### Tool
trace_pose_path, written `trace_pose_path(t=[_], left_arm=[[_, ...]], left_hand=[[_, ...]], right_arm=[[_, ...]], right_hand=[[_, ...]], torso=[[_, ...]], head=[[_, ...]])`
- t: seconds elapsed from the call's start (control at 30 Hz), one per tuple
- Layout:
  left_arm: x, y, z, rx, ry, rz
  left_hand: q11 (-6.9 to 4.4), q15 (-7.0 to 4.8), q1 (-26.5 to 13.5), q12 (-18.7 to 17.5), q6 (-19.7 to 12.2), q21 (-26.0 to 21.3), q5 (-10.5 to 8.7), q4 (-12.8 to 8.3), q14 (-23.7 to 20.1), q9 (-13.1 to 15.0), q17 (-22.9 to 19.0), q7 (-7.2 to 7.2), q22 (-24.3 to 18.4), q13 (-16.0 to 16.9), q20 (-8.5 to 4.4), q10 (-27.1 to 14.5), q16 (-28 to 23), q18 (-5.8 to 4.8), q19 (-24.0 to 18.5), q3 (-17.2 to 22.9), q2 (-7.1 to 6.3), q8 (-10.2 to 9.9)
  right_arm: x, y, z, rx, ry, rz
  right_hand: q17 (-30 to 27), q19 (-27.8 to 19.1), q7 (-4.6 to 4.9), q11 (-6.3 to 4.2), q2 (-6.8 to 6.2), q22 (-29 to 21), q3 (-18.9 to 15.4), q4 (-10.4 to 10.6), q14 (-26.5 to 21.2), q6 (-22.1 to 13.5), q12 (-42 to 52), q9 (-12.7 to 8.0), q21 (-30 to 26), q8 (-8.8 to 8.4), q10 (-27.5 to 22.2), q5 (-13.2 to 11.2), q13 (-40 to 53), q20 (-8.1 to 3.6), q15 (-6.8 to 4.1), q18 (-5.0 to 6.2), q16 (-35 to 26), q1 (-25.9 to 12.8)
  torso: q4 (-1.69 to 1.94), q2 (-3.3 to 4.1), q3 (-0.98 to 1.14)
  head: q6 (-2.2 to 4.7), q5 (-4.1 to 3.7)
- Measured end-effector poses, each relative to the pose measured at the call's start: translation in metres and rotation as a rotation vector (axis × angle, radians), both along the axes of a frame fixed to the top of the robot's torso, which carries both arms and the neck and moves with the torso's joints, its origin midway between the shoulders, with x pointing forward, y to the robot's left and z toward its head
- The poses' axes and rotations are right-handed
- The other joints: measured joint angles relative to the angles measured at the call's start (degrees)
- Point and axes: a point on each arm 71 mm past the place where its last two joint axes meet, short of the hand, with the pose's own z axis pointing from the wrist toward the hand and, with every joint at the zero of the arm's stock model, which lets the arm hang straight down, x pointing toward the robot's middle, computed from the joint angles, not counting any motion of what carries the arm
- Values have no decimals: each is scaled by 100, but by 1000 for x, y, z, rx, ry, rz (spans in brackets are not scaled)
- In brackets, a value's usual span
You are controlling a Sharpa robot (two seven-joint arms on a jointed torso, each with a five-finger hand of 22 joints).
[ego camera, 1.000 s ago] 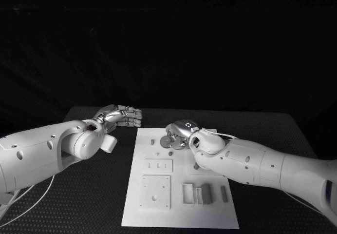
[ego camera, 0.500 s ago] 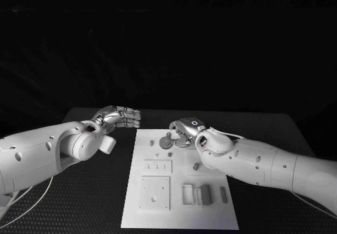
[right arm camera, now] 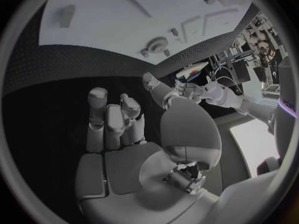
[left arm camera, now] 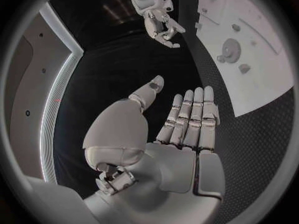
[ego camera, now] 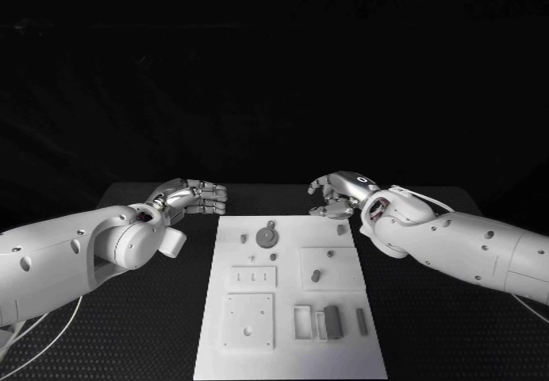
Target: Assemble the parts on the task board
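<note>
We see the task board (ego camera: 290, 317), a long white plate lying flat in the middle of the black table. Near its far end a grey round disc part (ego camera: 266, 236) lies flat, with a small grey peg (ego camera: 243, 237) standing beside it and another small grey part (ego camera: 342, 229) near the board's right edge. Further in, a grey oblong part (ego camera: 316, 276) rests on a raised square. Toward the near end a dark grey block (ego camera: 333, 321) stands in a rectangular slot, a slim grey bar (ego camera: 362, 320) just beside it.
</note>
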Motion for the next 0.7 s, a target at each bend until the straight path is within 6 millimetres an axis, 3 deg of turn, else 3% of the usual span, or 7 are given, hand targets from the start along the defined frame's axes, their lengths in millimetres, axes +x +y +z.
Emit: trace_pose_path(t=[0.17,0.4,0.7], left_arm=[[-1,1,-5,1,7,2],[0,1,-6,1,9,4],[0,2,-10,3,14,7]], left_hand=[[0,0,0,0,0,0,0,0,0,0,0,0,0,0,0,0,0,-5,0,0,0,0],[0,0,0,0,0,0,0,0,0,0,-1,0,0,0,0,0,0,-32,0,0,0,0],[0,0,0,0,0,0,0,0,0,1,-2,0,-4,0,0,0,0,-34,0,0,0,0]], right_arm=[[10,-39,-5,1,68,-34],[16,-62,-14,-15,142,-24],[18,-82,-44,-40,203,-50]], right_hand=[[-32,-21,-12,-19,23,0,5,-42,-19,12,0,1,0,18,-19,0,0,18,-19,0,0,23],[-55,-122,-103,-99,82,0,-13,-203,-143,18,0,9,-27,29,-102,0,15,40,-86,4,0,128],[-89,-143,-163,-139,99,0,-39,-229,-195,-43,0,8,-27,29,-144,0,21,60,-135,28,1,175]], torso=[[-50,-8,36],[-85,-19,82],[-90,-23,82]], head=[[23,-11],[37,-28],[12,-57]])
